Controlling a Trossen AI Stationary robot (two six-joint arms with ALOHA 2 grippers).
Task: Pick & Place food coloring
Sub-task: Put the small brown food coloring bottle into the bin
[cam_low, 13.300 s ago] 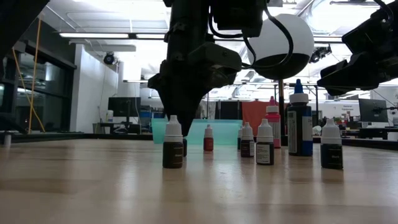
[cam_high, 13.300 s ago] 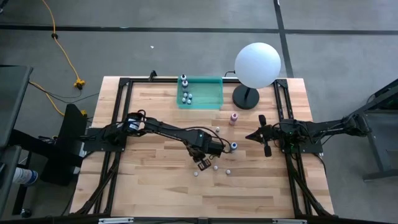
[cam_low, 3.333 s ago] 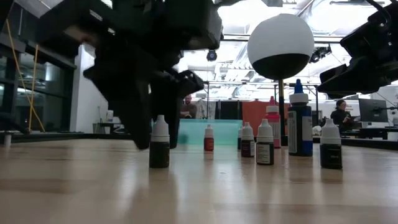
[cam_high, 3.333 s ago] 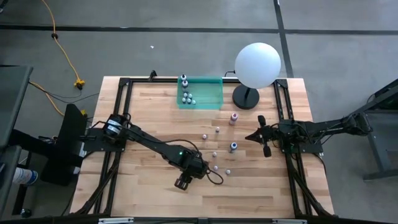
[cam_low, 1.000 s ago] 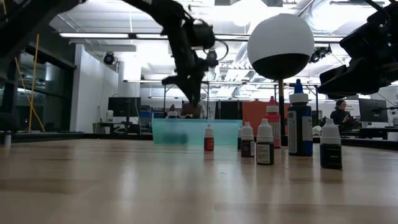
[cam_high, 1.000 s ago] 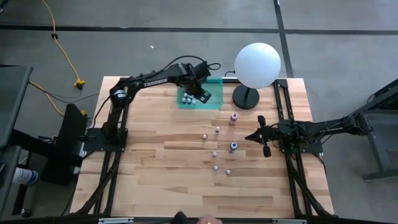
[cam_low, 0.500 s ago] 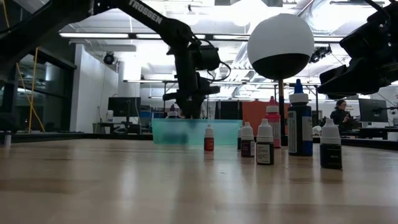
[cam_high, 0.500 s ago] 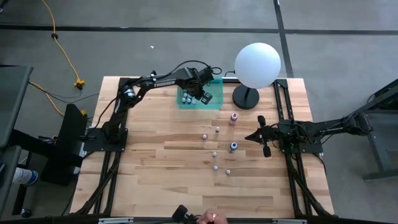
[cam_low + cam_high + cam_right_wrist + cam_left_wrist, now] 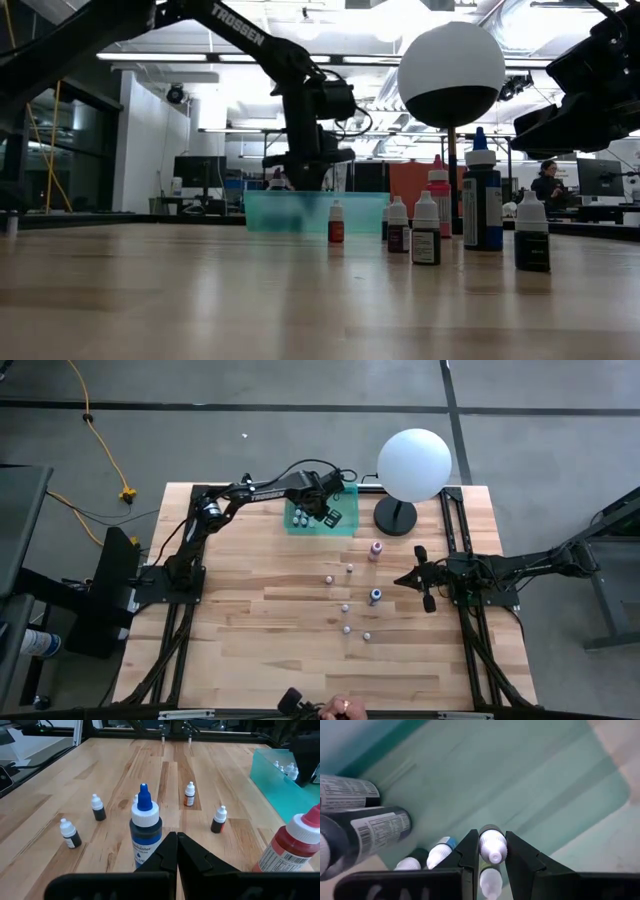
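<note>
Nearest on the worktop (image 9: 250, 650), a loose cluster of small food coloring bottles (image 9: 346, 608) stands right of centre, with a blue bottle (image 9: 375, 597) and, farther back, a pink bottle (image 9: 376, 549). Just right of them the right hand (image 9: 402, 579) waits low at the worktop's right side, its fingers pressed together on nothing. At the far edge sits the teal tray (image 9: 345, 518), with several bottles gathered at its left end. The left hand (image 9: 492, 851) hangs over the tray, pinching a small white-capped bottle (image 9: 492, 843) between its fingers. Right of the tray stands a white globe lamp (image 9: 413, 464).
</note>
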